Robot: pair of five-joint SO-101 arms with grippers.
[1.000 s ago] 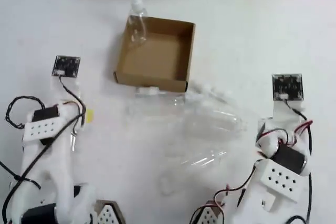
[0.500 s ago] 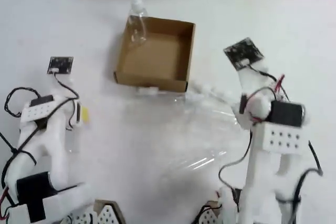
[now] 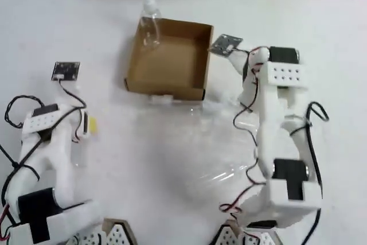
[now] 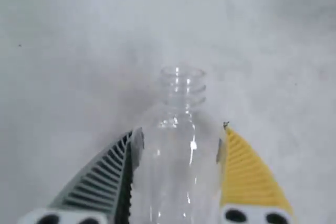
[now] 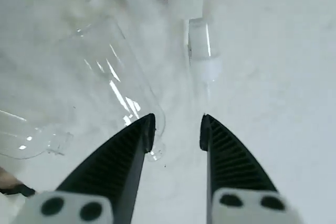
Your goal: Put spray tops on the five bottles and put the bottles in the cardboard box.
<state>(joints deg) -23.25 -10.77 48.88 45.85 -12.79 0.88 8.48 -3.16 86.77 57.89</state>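
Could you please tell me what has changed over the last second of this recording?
The right arm unfolded and stretched forward beside the cardboard box, the right hand open over lying bottles. The left arm edged leftward, then kept still, the left hand around an uncapped bottle. Box and capped bottle stayed.

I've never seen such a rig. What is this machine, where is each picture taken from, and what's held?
These are two robot arms at a white table. The high view looks down on both, the left arm and the right arm. Each wrist view comes from a camera on that arm's wrist, looking past its gripper. The left gripper is shut on a clear bottle with no top. The right gripper hangs open over loose bottles and a spray top on the table. A topped bottle stands at the far corner of the cardboard box.
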